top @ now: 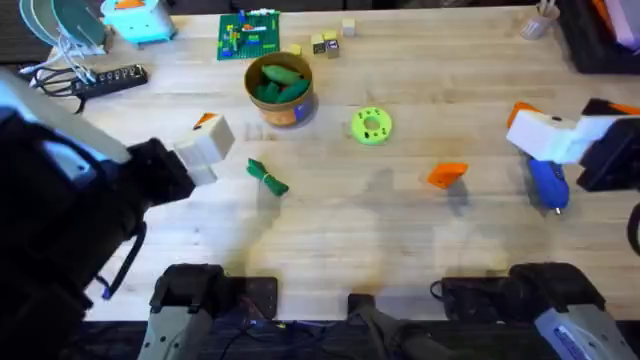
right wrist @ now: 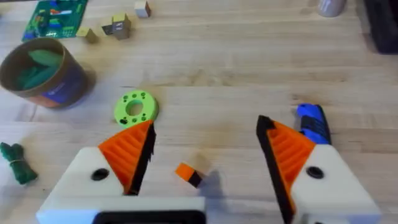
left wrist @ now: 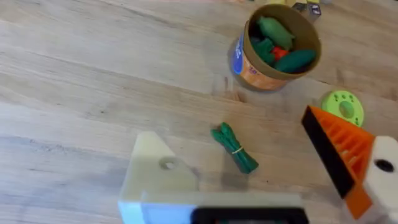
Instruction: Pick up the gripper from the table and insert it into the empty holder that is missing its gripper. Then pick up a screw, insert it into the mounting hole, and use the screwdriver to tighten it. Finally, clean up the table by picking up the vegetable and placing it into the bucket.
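The small orange block point(top: 447, 174) lies on the table point(top: 330, 230) right of centre, under my open right gripper point(right wrist: 205, 124) as an orange piece point(right wrist: 188, 173) between its pads. The blue screwdriver point(top: 548, 182) lies beside the right gripper point(top: 530, 125). The dark green vegetable point(top: 267, 178) rests just beyond my open left gripper point(left wrist: 229, 127), untouched. One of the left fingers point(left wrist: 155, 171) is bare white with a hole; the other carries an orange pad. The bucket point(top: 280, 88) stands farther back with green toys inside. A screw is out of view.
A lime-green disc point(top: 371, 126) with holes sits between bucket and orange piece. At the back are a green brick plate point(top: 249, 35), small wooden blocks point(top: 325, 42), a power strip point(top: 105, 80) and a teal object point(top: 140, 20).
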`<state>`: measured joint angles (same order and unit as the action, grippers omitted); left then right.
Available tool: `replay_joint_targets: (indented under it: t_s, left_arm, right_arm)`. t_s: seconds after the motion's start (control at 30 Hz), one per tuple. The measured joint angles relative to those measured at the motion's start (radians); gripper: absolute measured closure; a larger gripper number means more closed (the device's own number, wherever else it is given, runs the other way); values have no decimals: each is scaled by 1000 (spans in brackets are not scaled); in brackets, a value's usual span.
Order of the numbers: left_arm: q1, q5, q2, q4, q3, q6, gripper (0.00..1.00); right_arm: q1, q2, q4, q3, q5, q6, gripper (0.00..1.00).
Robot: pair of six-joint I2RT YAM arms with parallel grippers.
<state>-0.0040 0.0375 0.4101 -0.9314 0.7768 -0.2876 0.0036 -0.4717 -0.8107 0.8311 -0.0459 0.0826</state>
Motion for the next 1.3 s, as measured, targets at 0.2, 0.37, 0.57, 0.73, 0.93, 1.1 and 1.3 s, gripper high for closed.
replay_joint_targets:
  t_s: [0.2, 0.37, 0.57, 0.73, 0.93, 1.1, 1.3]
  left_arm:
    - [0, -69, 105, -8, 10, -53, 8]
    - [0, -95, 215, -7, 10, -170, 8]
    - [-69, -120, 423, -12, 10, -289, 8]
    - [-184, -97, 593, 5, 10, -372, 9]
    - [-274, -78, 793, 74, 10, -465, 9]
    - [-286, -77, 874, 114, 10, -514, 501]
    - [-286, -91, 853, 115, 10, -521, 988]
  right_arm:
    - [0, -39, -5, 7, -36, 0, 11]
    - [0, -40, -5, 7, -48, 0, 11]
    - [0, -40, -5, 7, -49, 1, 10]
    - [0, -40, -5, 7, -49, 1, 10]
    - [0, -40, -5, 7, -49, 0, 10]
    - [0, -40, -6, 7, -49, 0, 10]
    - [0, -40, -6, 7, -49, 0, 10]
